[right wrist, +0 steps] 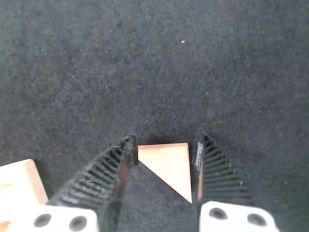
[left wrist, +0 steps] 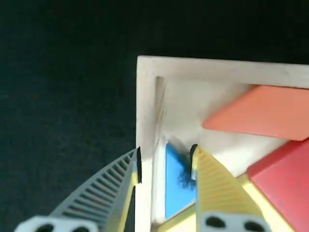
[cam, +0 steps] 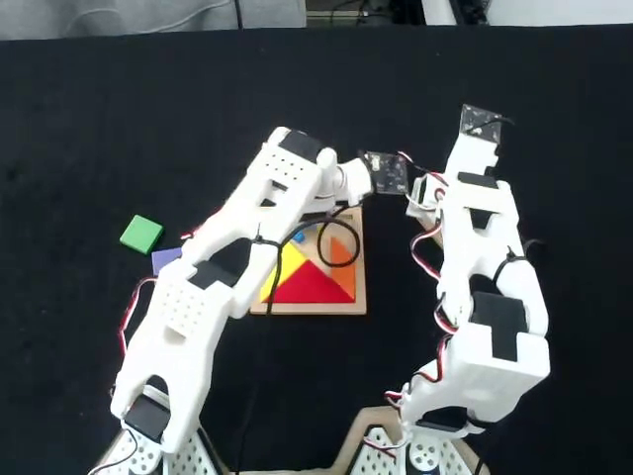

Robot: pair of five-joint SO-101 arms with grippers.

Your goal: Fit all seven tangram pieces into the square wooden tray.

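One square wooden tray (cam: pixel 316 309). Seven tangram pieces: one red triangle (cam: pixel 316 284), one yellow triangle (cam: pixel 285 265), one orange piece (cam: pixel 341 250), one blue piece (left wrist: pixel 176 179), one green square (cam: pixel 141 234), one purple piece (cam: pixel 166 259), one peach triangle (right wrist: pixel 168 166). Two white arms: left arm (cam: pixel 198 297), right arm (cam: pixel 490 267).

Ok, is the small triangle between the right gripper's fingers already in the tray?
No, the small triangle lies on the black cloth inside the open right gripper, apart from the corner of the tray.

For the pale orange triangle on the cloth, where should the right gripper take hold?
Probably from straight above, pinching its side edges: the triangle lies flat on the cloth between the fingers of the open right gripper, one straight edge facing a finger.
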